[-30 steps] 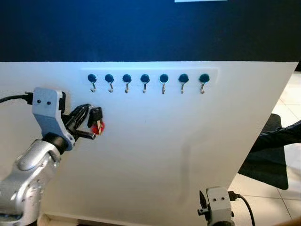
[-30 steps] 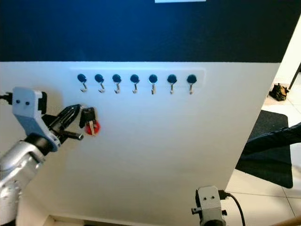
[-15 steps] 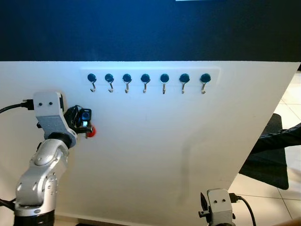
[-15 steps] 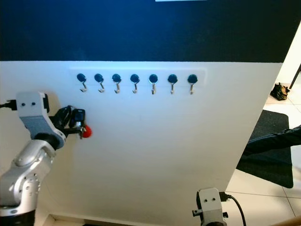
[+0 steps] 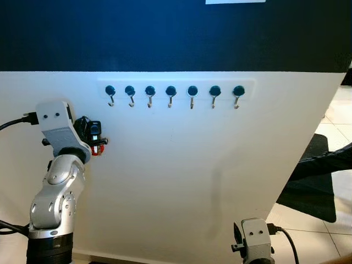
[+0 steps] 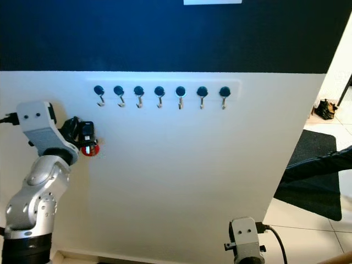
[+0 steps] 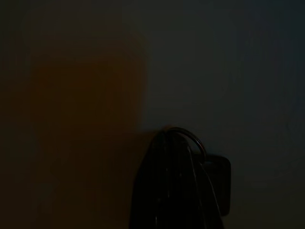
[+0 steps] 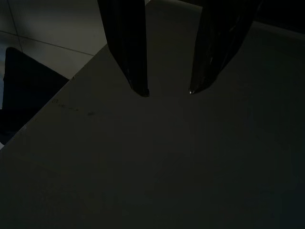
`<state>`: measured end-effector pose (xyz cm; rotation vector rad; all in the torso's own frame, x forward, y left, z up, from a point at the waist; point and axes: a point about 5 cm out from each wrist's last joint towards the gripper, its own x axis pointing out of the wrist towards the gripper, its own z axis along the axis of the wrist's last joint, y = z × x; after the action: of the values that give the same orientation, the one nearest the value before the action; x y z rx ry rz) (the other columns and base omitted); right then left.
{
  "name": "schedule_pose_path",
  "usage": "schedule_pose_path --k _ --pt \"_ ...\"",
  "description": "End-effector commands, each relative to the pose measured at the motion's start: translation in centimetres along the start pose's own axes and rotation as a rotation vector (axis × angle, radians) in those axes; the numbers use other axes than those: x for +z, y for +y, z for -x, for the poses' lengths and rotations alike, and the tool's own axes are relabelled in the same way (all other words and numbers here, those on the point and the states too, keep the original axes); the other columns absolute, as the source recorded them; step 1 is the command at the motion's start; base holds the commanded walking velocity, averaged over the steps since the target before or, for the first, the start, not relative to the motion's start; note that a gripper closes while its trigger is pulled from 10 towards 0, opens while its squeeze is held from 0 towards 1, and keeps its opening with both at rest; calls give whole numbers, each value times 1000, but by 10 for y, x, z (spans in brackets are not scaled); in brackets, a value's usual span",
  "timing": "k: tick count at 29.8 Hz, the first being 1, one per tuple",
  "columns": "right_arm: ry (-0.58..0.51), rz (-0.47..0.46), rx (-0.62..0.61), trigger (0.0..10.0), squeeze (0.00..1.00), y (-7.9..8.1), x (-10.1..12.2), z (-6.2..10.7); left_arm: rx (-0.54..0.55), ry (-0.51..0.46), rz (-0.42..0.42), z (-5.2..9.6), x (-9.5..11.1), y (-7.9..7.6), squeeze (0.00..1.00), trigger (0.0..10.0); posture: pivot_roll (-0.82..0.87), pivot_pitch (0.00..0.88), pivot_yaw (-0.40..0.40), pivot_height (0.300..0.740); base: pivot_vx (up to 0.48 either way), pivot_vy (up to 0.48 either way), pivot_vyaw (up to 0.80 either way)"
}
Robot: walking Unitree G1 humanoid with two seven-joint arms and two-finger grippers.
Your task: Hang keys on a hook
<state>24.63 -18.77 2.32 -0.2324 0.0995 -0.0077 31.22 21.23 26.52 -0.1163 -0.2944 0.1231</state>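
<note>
A row of several blue-capped metal hooks (image 5: pixel 171 94) runs across the top of a white panel (image 5: pixel 192 176). My left gripper (image 5: pixel 94 138) is shut on a bunch of keys (image 5: pixel 97 144) with a black fob and a red tag, held close against the panel below and left of the leftmost hook (image 5: pixel 110 94). In the dark left wrist view the key ring (image 7: pixel 183 140) loops out over the closed fingers (image 7: pixel 164 191). My right gripper (image 8: pixel 167 91) hangs low in front of the panel's base with its fingers apart and nothing between them.
The wall above the panel is dark blue (image 5: pixel 165 33). A black mat (image 5: pixel 316 192) lies on the tiled floor at the right, with a dark sleeve-like shape (image 5: pixel 327 162) reaching in from the right edge. The right wrist housing (image 5: pixel 254 242) sits at the bottom.
My left arm has drawn in and straightened upright, carrying the keys leftward and closer to the panel. The right arm has stayed put.
</note>
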Motion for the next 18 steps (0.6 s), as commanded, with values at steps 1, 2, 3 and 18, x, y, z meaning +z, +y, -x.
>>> schedule_pose_path --k 1,2,3,18 --pt "20 7 13 10000 0 2 -5 3 14 -40 -35 2 7 5 0 10000 54 111 70 740 0 0 0" --pt "20 7 13 10000 0 2 -5 3 14 -40 -35 2 7 5 0 10000 54 111 70 740 0 0 0" --pt "21 7 10 10000 0 0 -5 4 -14 -87 -166 7 18 7 0 10000 56 117 72 740 0 0 0" --pt "29 5 26 10000 0 5 -6 4 -187 -281 -603 29 53 -20 0 10000 86 126 66 740 0 0 0"
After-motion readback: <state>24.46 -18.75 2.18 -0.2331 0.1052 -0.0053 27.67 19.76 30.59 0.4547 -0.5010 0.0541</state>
